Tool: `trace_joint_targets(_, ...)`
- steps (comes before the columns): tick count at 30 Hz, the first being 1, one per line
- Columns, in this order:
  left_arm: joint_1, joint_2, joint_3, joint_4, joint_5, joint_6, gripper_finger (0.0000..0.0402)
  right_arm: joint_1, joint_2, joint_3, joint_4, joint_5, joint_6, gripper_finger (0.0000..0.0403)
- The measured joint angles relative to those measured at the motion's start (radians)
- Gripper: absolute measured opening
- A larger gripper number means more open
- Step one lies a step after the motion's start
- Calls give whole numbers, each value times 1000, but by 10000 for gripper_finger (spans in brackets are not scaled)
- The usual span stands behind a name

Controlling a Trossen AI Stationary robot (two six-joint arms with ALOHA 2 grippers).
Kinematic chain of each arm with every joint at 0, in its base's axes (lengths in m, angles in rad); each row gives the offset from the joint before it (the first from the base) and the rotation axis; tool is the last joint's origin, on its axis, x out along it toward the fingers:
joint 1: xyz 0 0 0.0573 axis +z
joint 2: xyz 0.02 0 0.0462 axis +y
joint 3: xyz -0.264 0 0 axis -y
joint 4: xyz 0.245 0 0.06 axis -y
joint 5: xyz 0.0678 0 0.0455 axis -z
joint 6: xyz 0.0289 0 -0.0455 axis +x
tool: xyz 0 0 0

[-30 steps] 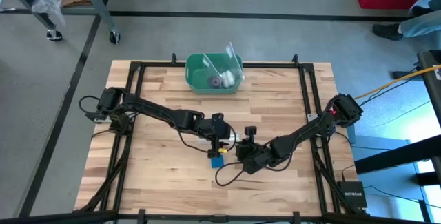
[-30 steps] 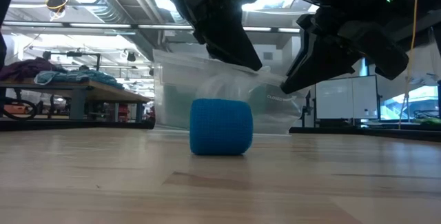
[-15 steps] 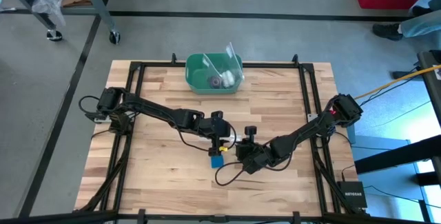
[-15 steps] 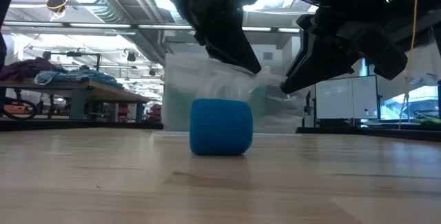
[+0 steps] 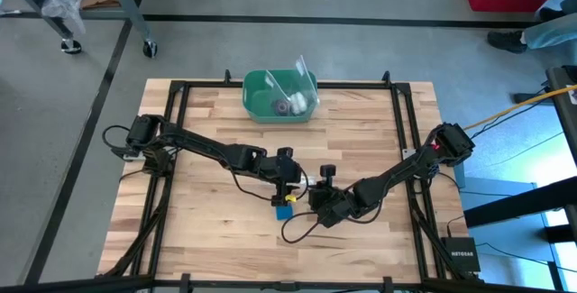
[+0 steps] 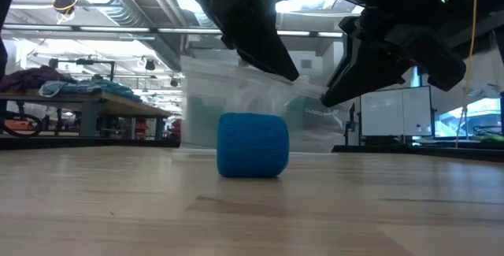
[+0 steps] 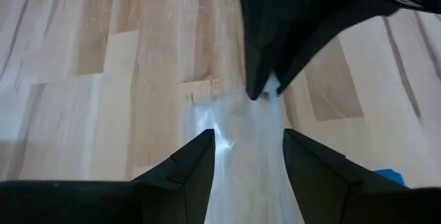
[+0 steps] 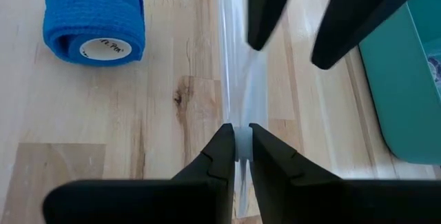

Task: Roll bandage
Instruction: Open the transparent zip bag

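The bandage (image 8: pixel 94 21) is a compact bright blue roll of crinkly fabric, lying on its side on the wooden table (image 5: pixel 207 230) with its white cardboard core showing at one end. In the high view it (image 5: pixel 285 211) sits just below the table's middle, at about 6 o'clock from the left gripper (image 5: pixel 290 187) and 9 o'clock from the right gripper (image 5: pixel 311 192), touching neither.

The right gripper (image 8: pixel 236 143) is pinched narrow on the edge of a clear plastic bag (image 8: pixel 240 79). The left gripper (image 7: pixel 247 156) hovers over the same bag (image 7: pixel 238 141) with its fingers partly open, holding nothing. A green bin (image 5: pixel 279 95) stands at 12 o'clock near the table's far edge.

Compared with half a second ago, the roll (image 6: pixel 253 145) has not shifted, while the bag (image 6: pixel 236 102) behind it has swayed slightly and the left arm has stayed still.
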Motion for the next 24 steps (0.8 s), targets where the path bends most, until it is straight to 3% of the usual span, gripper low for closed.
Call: trace_joint_targets(24,-7,2,18,-34,1,11,162,0,0,0,0,0,0,40)
